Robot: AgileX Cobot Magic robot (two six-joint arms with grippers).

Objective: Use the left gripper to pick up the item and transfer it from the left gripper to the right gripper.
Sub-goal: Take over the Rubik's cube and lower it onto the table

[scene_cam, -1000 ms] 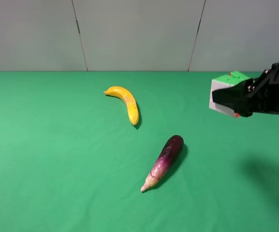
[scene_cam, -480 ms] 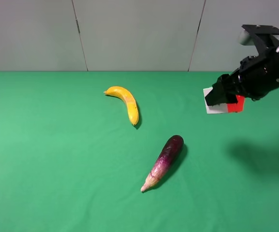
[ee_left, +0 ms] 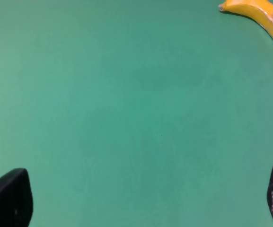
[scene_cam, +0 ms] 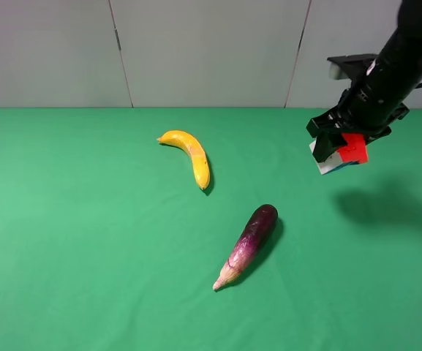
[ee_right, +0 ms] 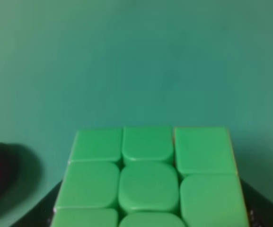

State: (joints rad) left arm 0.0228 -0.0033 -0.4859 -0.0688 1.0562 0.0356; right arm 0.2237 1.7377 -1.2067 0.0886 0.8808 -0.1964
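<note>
Cube (scene_cam: 352, 148) has equal sides, so no long axis. It sits tilted, corner-down: red face toward the high camera, a pale face (scene_cam: 326, 163) down-left, the green face (ee_right: 150, 179) square at the right wrist camera.

Right gripper (scene_cam: 340, 148) is clamped on the cube, fingers across opposite faces, holding it above the green cloth (scene_cam: 86, 219) at the far right. It is well apart from the banana (scene_cam: 191, 157) and the aubergine (scene_cam: 251, 241).

Left gripper (ee_left: 143, 201) is spread wide with nothing between the fingertips (ee_left: 8, 201), over bare cloth. It is not visible in the high view.

Versus 0.5 s ago, the right arm comes in steeper from above. The cube has rolled so less white shows, but it is in roughly the same spot.
</note>
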